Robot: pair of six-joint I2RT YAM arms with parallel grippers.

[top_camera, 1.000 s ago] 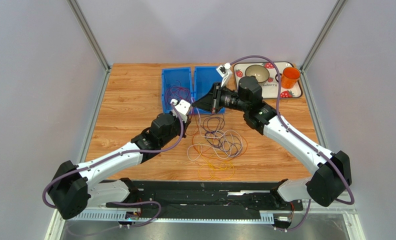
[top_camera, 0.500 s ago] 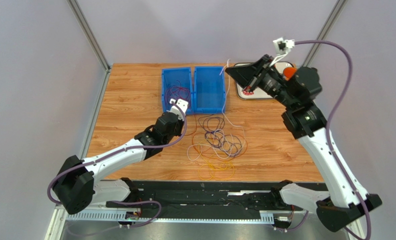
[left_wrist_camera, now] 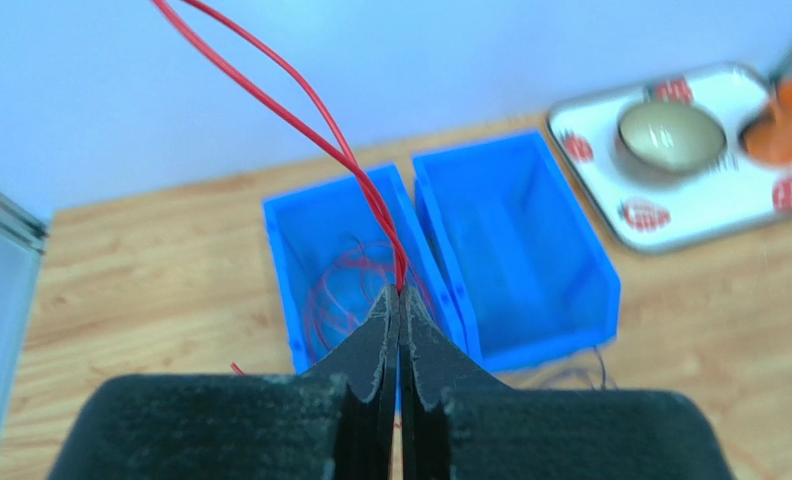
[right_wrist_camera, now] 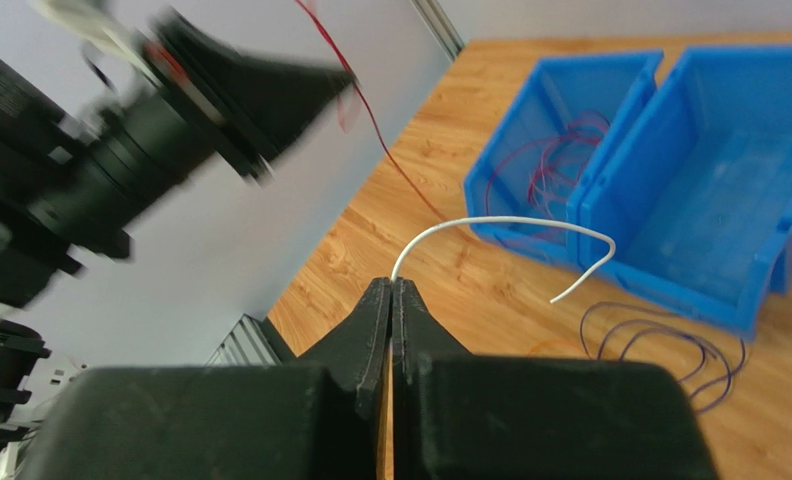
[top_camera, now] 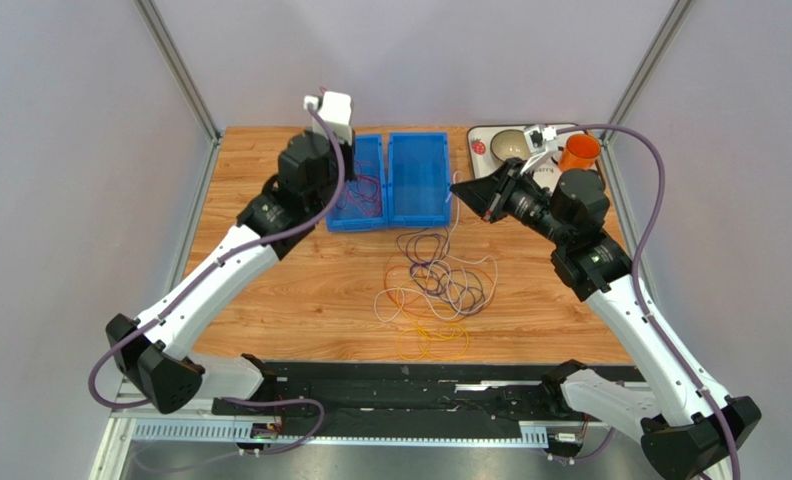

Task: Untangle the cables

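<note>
The cables lie in a loose tangle (top_camera: pixel 437 285) on the wood: dark purple loops (top_camera: pixel 440 275), pale loops, and yellow-orange ones (top_camera: pixel 432 337) nearest the arms. My left gripper (left_wrist_camera: pixel 400 292) hangs raised over the left blue bin (left_wrist_camera: pixel 295 250), shut on a red cable (left_wrist_camera: pixel 310 105) that loops up out of frame. More red cable (left_wrist_camera: pixel 345 290) is coiled in that bin. My right gripper (right_wrist_camera: pixel 393 281) is shut on a white cable (right_wrist_camera: pixel 510 220), by the right blue bin (top_camera: pixel 419 180). The white cable's free end curls in the air, and the rest trails down to the tangle (top_camera: pixel 475 250).
A white tray (top_camera: pixel 482 133) at the back right carries a bowl (top_camera: pixel 511 145) and an orange cup (top_camera: pixel 579 153). The right blue bin (right_wrist_camera: pixel 710 200) holds nothing. Metal frame posts stand at both back corners. The arm bases and a black rail line the near edge.
My left arm has lifted from beside the tangle to high above the left bin with the red cable. My right arm swung up and right, then lowered beside the right bin, still gripping the white cable.
</note>
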